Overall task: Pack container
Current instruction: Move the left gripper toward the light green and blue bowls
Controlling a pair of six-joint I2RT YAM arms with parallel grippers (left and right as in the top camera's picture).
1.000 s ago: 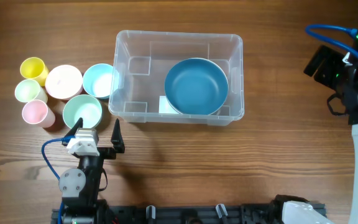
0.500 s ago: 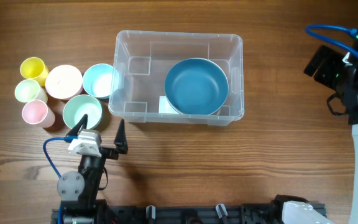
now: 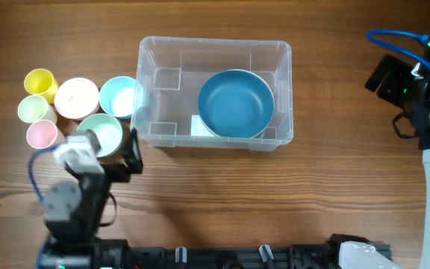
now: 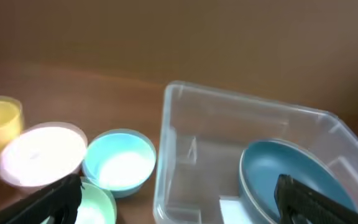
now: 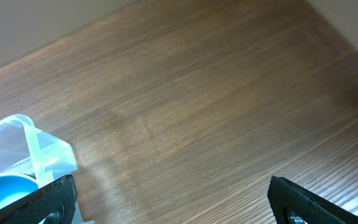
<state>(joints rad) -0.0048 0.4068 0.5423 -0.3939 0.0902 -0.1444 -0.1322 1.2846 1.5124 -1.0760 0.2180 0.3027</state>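
The clear container (image 3: 215, 42) stands at the middle back of the table with a dark blue bowl (image 3: 236, 103) inside at its right. In the left wrist view the container's near left wall (image 4: 165, 155) and the blue bowl (image 4: 278, 168) show ahead. My left gripper (image 3: 110, 146) is open and empty, just in front of the container's front left corner and over the near edge of the mint bowl (image 3: 103, 131). Its fingers (image 4: 179, 205) are high above the table. My right gripper (image 5: 173, 205) is open and empty over bare table, far right of the container (image 5: 17, 149).
Left of the container are a light blue bowl (image 3: 118, 96), a pink bowl (image 3: 76, 97), a yellow cup (image 3: 40, 82), a pale green cup (image 3: 32, 108) and a pink cup (image 3: 42, 133). The right arm (image 3: 424, 97) is at the right edge.
My left arm has moved up, staying by the mint bowl and the container's corner. Its gripper stays open. The right arm has not moved.
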